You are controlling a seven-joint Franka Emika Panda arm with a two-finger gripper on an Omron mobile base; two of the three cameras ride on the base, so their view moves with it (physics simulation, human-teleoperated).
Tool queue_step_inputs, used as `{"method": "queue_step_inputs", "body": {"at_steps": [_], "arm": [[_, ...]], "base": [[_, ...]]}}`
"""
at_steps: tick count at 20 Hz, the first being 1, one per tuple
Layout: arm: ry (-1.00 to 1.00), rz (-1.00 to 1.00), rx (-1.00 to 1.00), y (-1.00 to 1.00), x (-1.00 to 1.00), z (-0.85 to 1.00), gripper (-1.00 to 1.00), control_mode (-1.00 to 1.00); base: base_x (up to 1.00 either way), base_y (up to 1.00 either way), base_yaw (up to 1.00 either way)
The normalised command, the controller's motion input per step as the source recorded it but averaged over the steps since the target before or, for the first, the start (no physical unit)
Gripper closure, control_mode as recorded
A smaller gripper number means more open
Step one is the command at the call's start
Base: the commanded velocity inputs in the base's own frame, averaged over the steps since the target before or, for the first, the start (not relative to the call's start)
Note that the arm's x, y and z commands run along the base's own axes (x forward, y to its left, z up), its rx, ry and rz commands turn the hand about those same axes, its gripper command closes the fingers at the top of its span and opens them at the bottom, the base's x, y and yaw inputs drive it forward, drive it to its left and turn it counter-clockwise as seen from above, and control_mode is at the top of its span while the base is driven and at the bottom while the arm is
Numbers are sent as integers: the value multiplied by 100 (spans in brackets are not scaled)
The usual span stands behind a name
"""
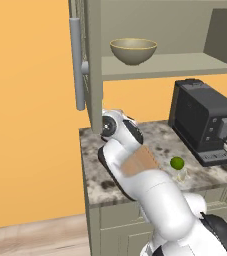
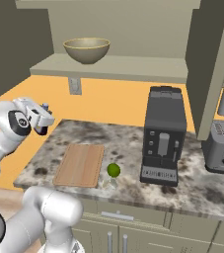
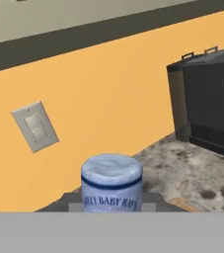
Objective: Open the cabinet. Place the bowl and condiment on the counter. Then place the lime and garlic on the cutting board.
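- Condiment (image 3: 112, 183) sits nearest the hand camera: pale blue cap, dark band under it, a label with lettering below.
- Gripper (image 2: 43, 114) closed narrow on the condiment; the blue cap tip shows above the hand in the right base view, over the counter's left end.
- Fingers themselves hidden under the bottle in the hand view; the grip reads from the bottle sitting right at the hand.
- Counter (image 2: 128, 143) mottled grey and white, with dark blotches.
- Board (image 2: 80, 164) lies flat near the counter's front edge, bare on top; in the left base view the arm covers much of it.
- Lime (image 2: 113, 170) rests on the counter just right of the board, off it.
- Garlic (image 2: 108, 184) pale and faint, just in front of the lime, touching or nearly so; cannot tell which.
- Cabinet (image 1: 91, 75) open, its door swung out with the long bar handle toward the left base camera.
- Bowl (image 2: 87, 50) upright on the cabinet shelf, above the board.
- Coffee machine (image 2: 164, 134) dark, stands right of the lime, toward the wall.
- Toaster (image 2: 223, 146) grey, further right.
- Wall plate (image 3: 35, 126) on the orange wall, tilted in the hand view.
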Motion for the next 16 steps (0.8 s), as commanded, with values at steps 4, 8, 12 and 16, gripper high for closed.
{"method": "queue_step_inputs", "body": {"at_steps": [4,8,12,16], "arm": [[0,-9,-3,39,0,-13,100,-100],[0,-10,-8,28,-6,0,100,-100],[0,-5,-5,3,-24,0,100,-100],[0,-3,0,0,-27,0,100,-100]], "base": [[0,0,0],[0,0,0],[0,0,0],[0,0,0]]}}
